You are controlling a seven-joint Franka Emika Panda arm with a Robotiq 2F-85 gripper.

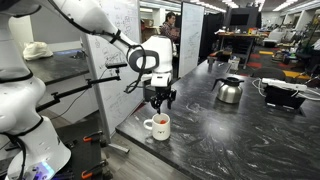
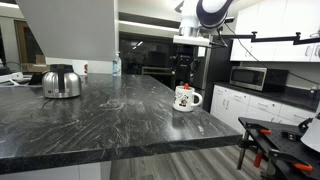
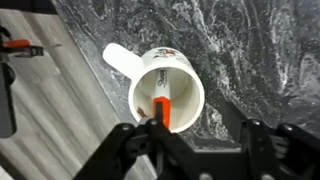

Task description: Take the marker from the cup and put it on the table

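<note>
The white cup (image 3: 165,90) stands near the table's corner edge and shows in both exterior views (image 1: 158,126) (image 2: 185,98). The red marker (image 3: 162,108) stands inside it, leaning on the inner wall. My gripper (image 3: 203,142) hangs just above the cup (image 1: 160,100) (image 2: 186,72), open and empty. In the wrist view its one finger lies over the marker's near end, and the other finger is over bare table (image 3: 250,60) beside the cup. The cup's handle points away from the gripper towards the table's edge.
A shiny steel kettle (image 1: 229,90) (image 2: 61,82) stands further along the table (image 1: 230,140). A black device with cables (image 1: 283,95) sits at the far end. A whiteboard panel (image 1: 110,40) stands beside the table's edge. The table top drops off just beside the cup.
</note>
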